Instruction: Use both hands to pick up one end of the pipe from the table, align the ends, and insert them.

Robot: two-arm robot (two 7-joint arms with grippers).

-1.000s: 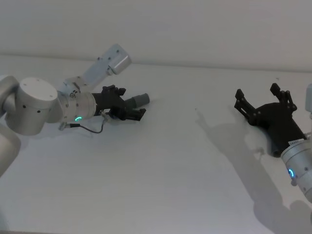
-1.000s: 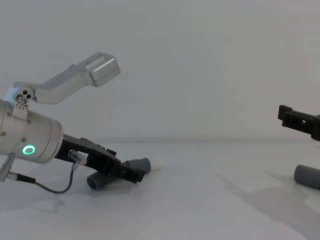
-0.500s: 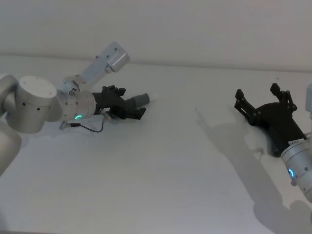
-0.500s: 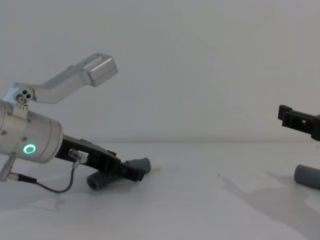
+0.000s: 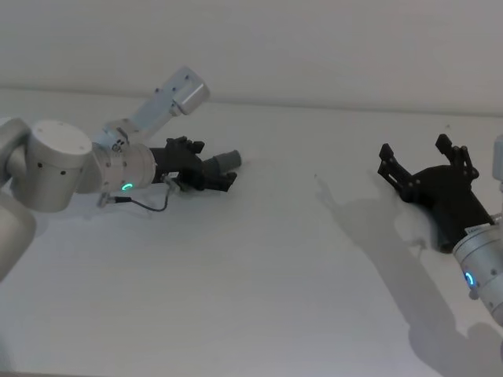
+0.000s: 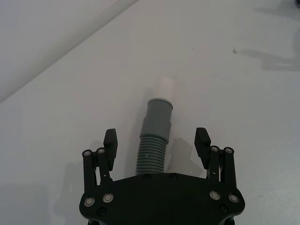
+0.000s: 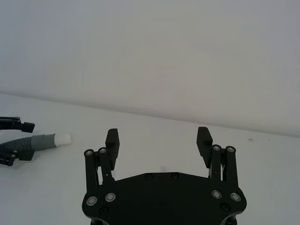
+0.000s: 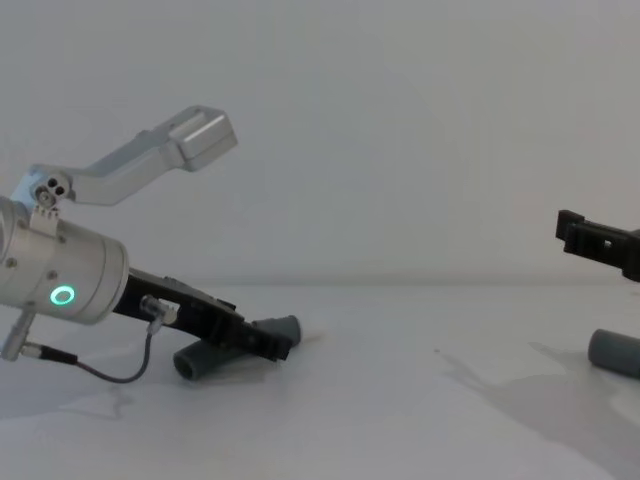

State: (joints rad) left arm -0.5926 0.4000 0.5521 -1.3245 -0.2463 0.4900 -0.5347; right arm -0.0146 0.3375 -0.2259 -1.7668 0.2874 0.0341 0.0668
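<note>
One pipe piece [image 6: 157, 133] lies on the table [image 5: 259, 290] at about ten o'clock in the head view. Its grey collar [image 6: 159, 112] and white tip [image 6: 166, 87] point toward two o'clock. The left gripper [image 5: 206, 165] sits low over the ribbed part with one finger [image 6: 110, 140] on each side. In the left wrist view the fingers are spread and stand apart from the ribs.

The right gripper [image 5: 418, 157] is at three o'clock in the head view, well apart from the left one. Its fingers [image 7: 112, 138] are spread wide, and in the chest view it hangs above the table. The other pipe piece [image 8: 615, 352] shows as a grey end at four o'clock in the chest view, on the table at the right edge, just below the right gripper.
</note>
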